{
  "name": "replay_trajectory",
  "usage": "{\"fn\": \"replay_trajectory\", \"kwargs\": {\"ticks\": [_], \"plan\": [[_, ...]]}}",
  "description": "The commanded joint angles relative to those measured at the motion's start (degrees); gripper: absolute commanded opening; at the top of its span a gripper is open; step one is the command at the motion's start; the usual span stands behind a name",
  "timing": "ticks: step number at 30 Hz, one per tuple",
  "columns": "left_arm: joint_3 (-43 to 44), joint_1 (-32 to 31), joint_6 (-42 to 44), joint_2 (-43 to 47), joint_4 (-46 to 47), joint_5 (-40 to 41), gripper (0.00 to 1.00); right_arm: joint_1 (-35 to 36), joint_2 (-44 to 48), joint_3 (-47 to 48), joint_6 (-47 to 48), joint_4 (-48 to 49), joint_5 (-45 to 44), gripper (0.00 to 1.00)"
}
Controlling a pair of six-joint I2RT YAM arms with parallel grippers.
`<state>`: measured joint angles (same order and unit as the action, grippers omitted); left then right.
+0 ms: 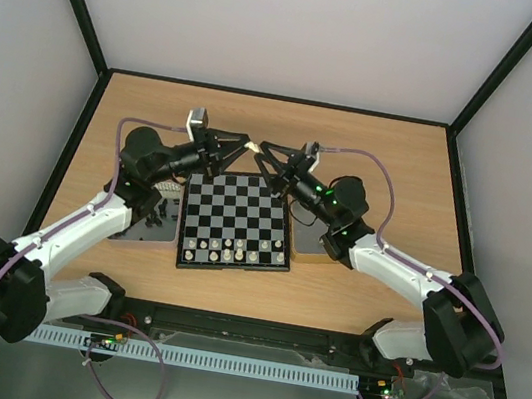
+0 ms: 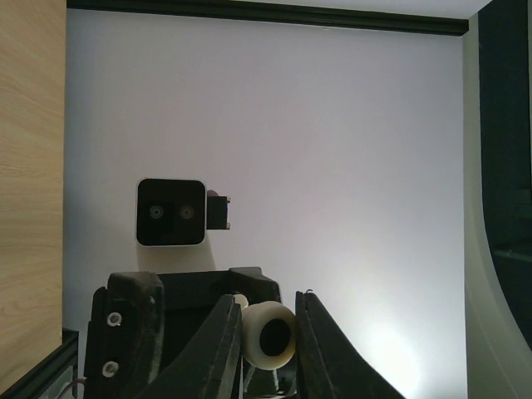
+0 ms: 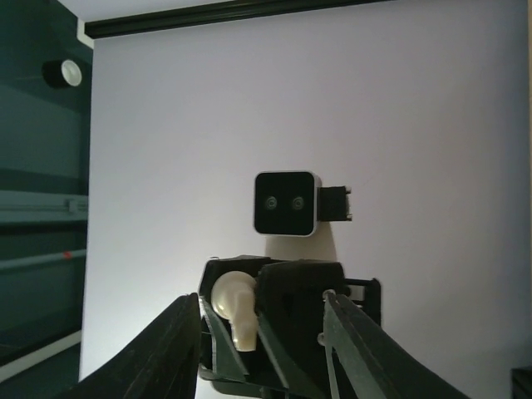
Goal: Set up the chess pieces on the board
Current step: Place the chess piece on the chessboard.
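Observation:
The board [image 1: 238, 217] lies between the arms, with several cream-white chess pieces [image 1: 238, 249] on its two near rows. My left gripper [image 1: 248, 142] hovers above the board's far edge, shut on a cream-white piece [image 1: 253, 145]. The left wrist view shows that piece's round base [image 2: 268, 337] pinched between the fingers [image 2: 220, 341]. My right gripper [image 1: 260, 147] faces it tip to tip and is open. In the right wrist view its fingers [image 3: 162, 349] stand wide on either side of the left gripper [image 3: 307, 307] and the held piece [image 3: 234, 314].
A shallow tin [image 1: 146, 219] holding black pieces lies left of the board. Another tin [image 1: 306, 238] lies right of it, partly under the right arm. Wooden table [image 1: 394, 159] stretches behind, with walls around it.

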<state>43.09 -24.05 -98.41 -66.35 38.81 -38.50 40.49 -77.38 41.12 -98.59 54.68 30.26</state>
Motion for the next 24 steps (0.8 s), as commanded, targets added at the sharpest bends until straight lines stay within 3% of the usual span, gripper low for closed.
{"fn": "replay_trajectory", "kwargs": {"ticks": [1, 8, 18, 21, 24], "plan": [[-0.69, -0.46, -1.17, 1.37, 3.18, 0.35, 0.11, 0.38, 0.17, 3.30, -0.57, 3.02, 1.80, 0.38], [-0.38, -1.46, 0.33, 1.33, 2.90, 0.27, 0.12, 0.90, -0.99, 3.96, -3.63, 5.81, 2.55, 0.32], [-1.53, -1.76, 2.30, 2.73, 0.54, 1.54, 0.14, 0.94, 0.29, 4.80, 0.82, 0.29, 1.88, 0.02], [-1.18, -1.79, 5.97, 3.68, -3.93, 2.28, 0.32, 0.96, 2.49, 5.21, 7.15, -7.66, 0.61, 0.02], [0.42, -1.46, 14.79, 5.49, -15.90, 5.17, 0.51, 0.92, 4.96, 6.13, 16.95, -22.22, -2.04, 0.02]]}}
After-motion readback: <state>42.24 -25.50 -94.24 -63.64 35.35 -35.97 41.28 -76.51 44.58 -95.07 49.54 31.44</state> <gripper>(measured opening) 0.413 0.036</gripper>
